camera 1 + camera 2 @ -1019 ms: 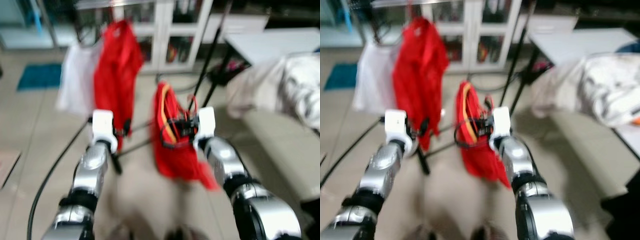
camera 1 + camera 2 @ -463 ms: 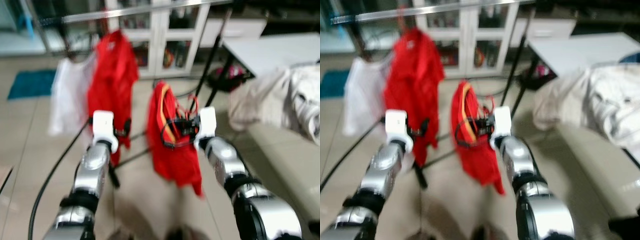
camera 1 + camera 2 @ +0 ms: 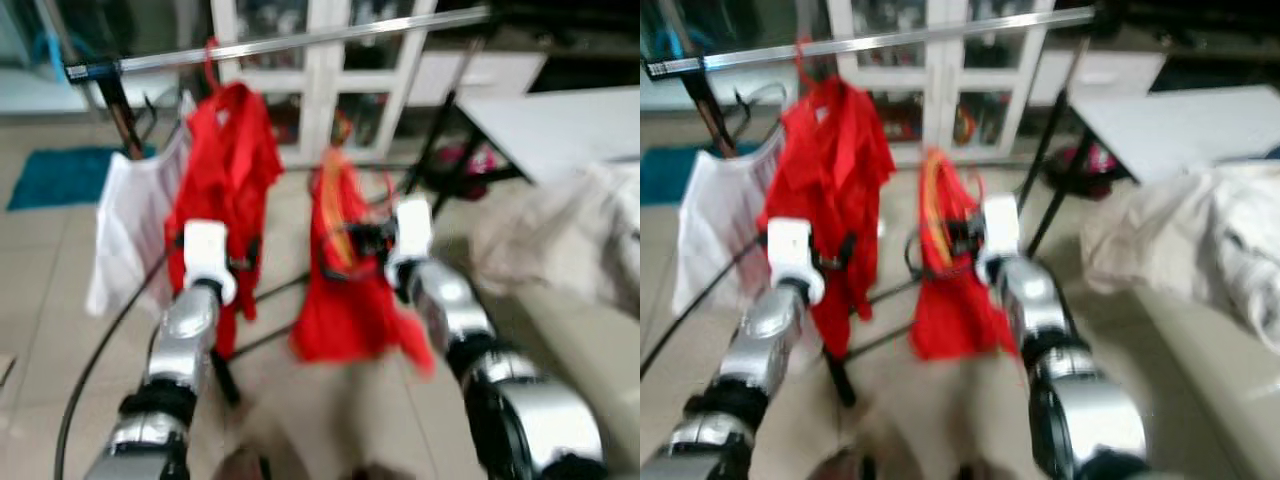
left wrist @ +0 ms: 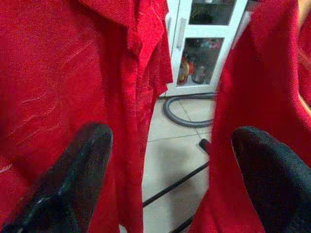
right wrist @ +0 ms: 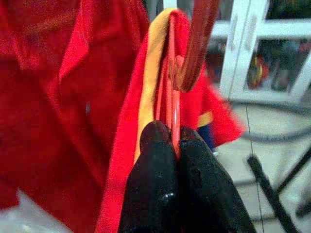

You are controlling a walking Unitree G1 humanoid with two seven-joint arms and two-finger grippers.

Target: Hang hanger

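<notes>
Pinching the red hanger (image 5: 171, 104), right fingers (image 5: 156, 145) press together; left fingers (image 4: 85, 160) spread.

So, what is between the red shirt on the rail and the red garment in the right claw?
Bare floor with a grey hose, in the left wrist view.

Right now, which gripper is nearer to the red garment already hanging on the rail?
Left. The left gripper, open, is just before the hanging red garment; the right gripper holds another red garment's hanger beside it.
</notes>
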